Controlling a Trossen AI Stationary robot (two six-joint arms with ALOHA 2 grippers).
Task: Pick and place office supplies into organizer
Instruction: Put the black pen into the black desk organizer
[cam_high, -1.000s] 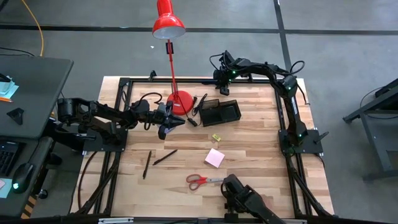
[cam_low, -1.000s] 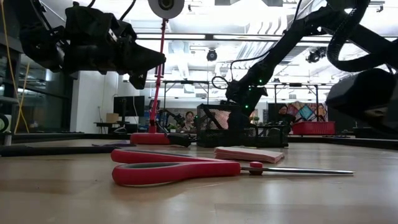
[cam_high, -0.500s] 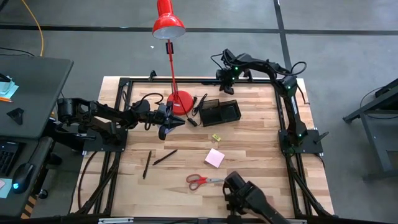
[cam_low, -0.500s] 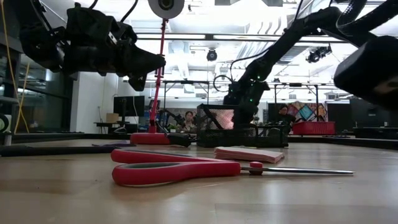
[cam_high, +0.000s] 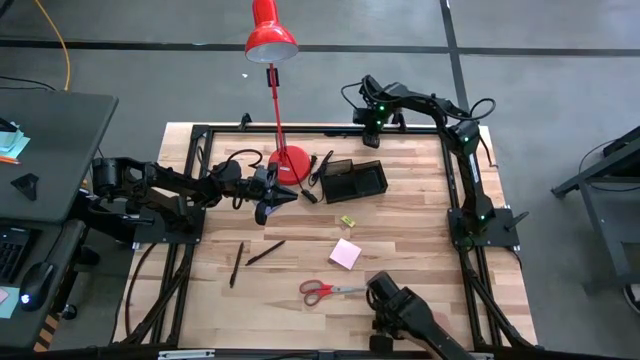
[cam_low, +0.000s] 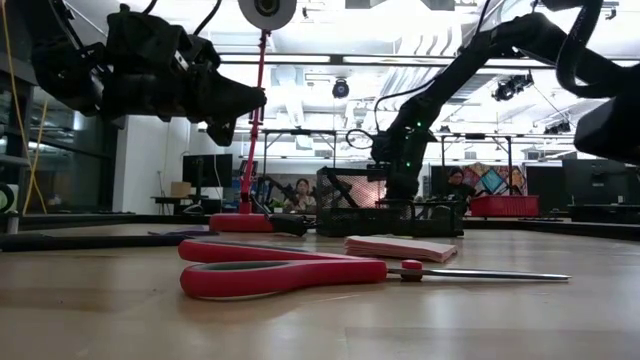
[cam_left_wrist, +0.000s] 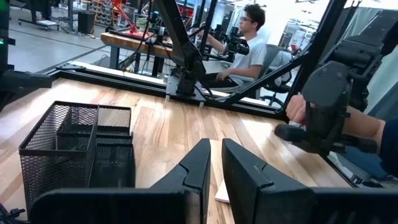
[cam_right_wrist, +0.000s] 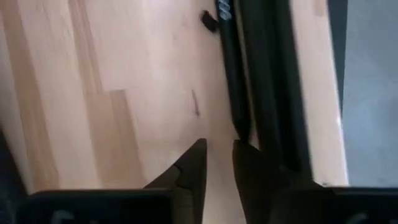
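Note:
The black mesh organizer (cam_high: 353, 180) stands on the far middle of the table and also shows in the left wrist view (cam_left_wrist: 78, 149). The lamp's dark cord lies at its left end. Two pens (cam_high: 236, 264) (cam_high: 265, 252) lie toward the near left. The red-handled scissors (cam_high: 322, 290), pink note pad (cam_high: 346, 253) and tiny yellow piece (cam_high: 347, 221) lie flat on the wood. The purple-blue pad is not in view. My left gripper (cam_high: 278, 196) hovers shut beside the lamp base. My right gripper (cam_high: 372, 120) is slightly open above the far edge.
A red desk lamp rises from its round base (cam_high: 290, 160), just left of the organizer. Black frame rails (cam_high: 200, 150) border the table. At the near edge, a person's hand (cam_left_wrist: 297, 111) holds a dark device (cam_high: 405, 315). People sit in the room beyond.
My right gripper has drifted from above the organizer's far side toward the table's right along the far edge. The dark device at the near edge has slid a little to the right. My left arm and the supplies have stayed where they were.

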